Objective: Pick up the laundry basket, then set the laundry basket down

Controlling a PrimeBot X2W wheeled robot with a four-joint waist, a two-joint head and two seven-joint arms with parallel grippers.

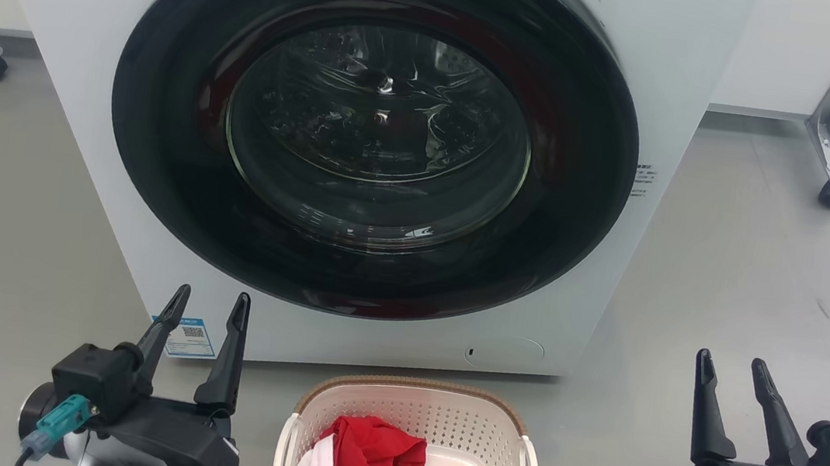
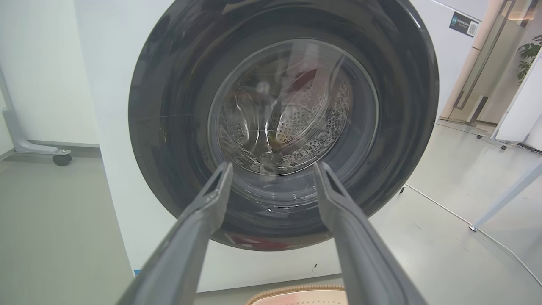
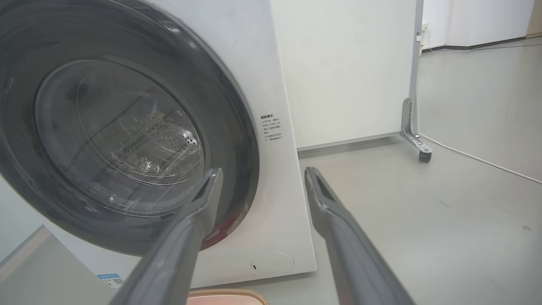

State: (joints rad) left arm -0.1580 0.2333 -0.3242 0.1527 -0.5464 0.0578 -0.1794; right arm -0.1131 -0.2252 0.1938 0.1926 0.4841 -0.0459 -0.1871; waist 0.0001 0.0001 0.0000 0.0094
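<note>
Laundry basket (image 1: 413, 384): cream perforated plastic, rounded corners, brown woven-look rim, crumpled red cloth (image 1: 373, 459) inside.
Left end effector (image 1: 213, 296): spread wide, empty.
Right end effector (image 1: 731, 360): spread wide, empty.

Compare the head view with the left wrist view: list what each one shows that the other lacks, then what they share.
Head view: the inside of the laundry basket, holding a red and white garment, and the right hand, open and empty, at lower right.
Left wrist view: a dark sign with a QR code on the washer's front, a glass partition and a green plant at upper right.
Both: the white washer with its dark round door, the basket's brown rim, the grey floor, and the left hand, open and empty.
</note>
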